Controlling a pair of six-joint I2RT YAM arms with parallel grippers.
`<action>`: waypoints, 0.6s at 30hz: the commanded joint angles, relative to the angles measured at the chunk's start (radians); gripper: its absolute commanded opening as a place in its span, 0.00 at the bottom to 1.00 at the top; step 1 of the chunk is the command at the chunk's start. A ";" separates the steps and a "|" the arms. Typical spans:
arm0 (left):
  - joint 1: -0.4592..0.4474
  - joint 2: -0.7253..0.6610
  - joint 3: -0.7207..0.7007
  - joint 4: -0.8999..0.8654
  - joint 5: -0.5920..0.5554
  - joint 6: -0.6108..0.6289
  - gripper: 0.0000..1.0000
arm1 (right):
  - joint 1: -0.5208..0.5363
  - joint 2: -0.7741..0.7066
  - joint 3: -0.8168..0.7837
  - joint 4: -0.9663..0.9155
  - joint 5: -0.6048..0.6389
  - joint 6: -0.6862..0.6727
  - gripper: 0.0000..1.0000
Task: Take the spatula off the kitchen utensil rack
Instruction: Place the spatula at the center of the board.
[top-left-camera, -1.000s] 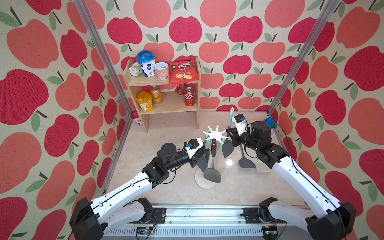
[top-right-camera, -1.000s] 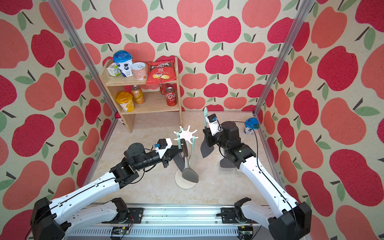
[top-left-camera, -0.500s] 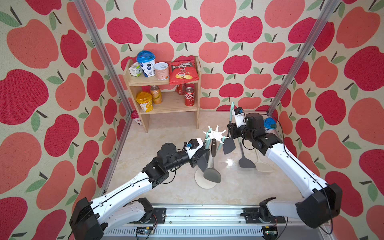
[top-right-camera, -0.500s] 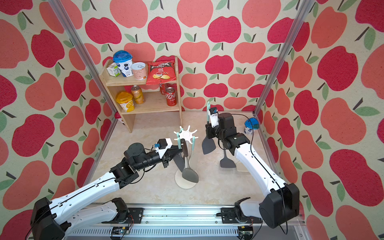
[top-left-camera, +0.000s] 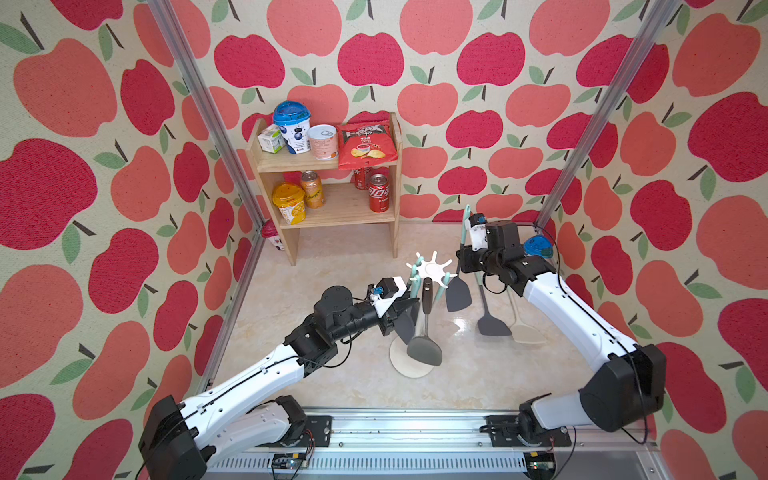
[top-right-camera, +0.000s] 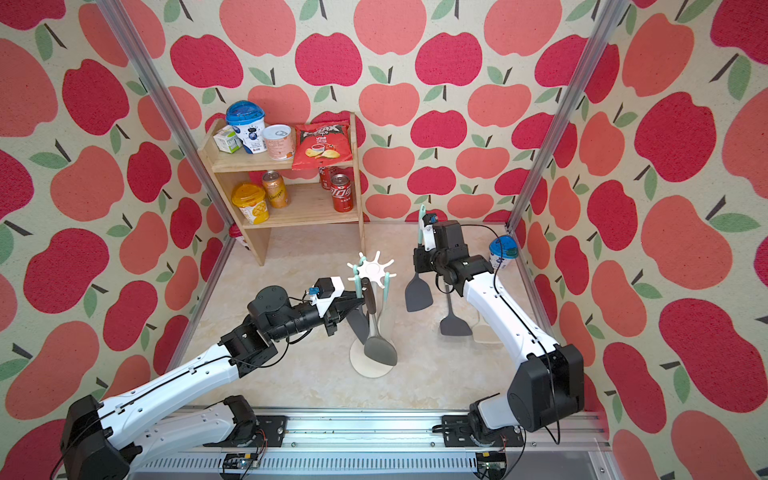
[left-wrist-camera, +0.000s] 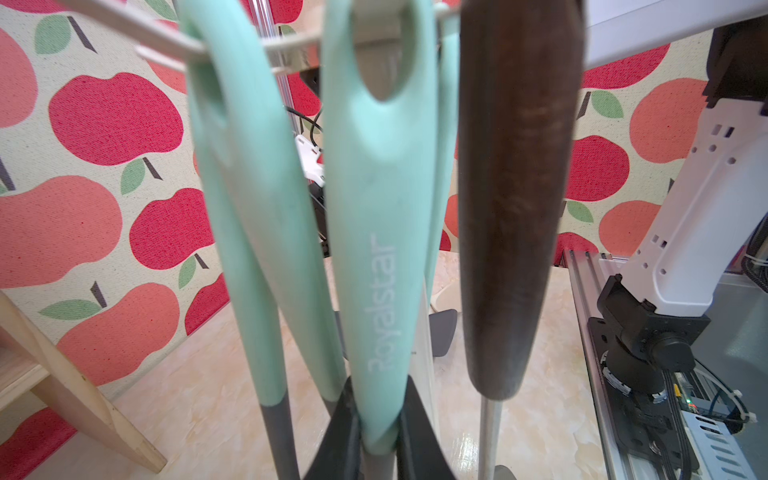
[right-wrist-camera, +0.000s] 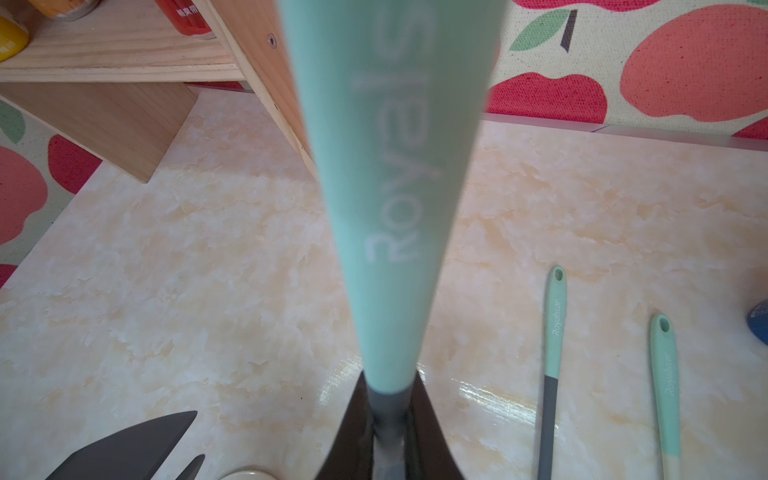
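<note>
- Holding spatula clear of kitchen utensil rack, just beside its star top, blade down, above tabletop.
- Right gripper clenched at base of mint handle.
- Left gripper clenched on second mint-handled utensil, loop hooked over a prong.
- Grey-bladed utensil and cream-bladed utensil flat on tabletop by right arm.
- Judged: unhooking done; set-down remaining.
</note>
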 joint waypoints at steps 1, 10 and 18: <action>0.004 0.009 -0.036 -0.112 -0.003 0.009 0.00 | -0.006 0.025 0.044 -0.042 0.004 0.032 0.00; 0.004 -0.001 -0.039 -0.117 -0.006 0.011 0.00 | -0.016 0.104 0.064 -0.056 -0.001 0.041 0.00; 0.004 -0.007 -0.037 -0.122 -0.007 0.015 0.00 | -0.020 0.175 0.064 -0.054 -0.022 0.046 0.00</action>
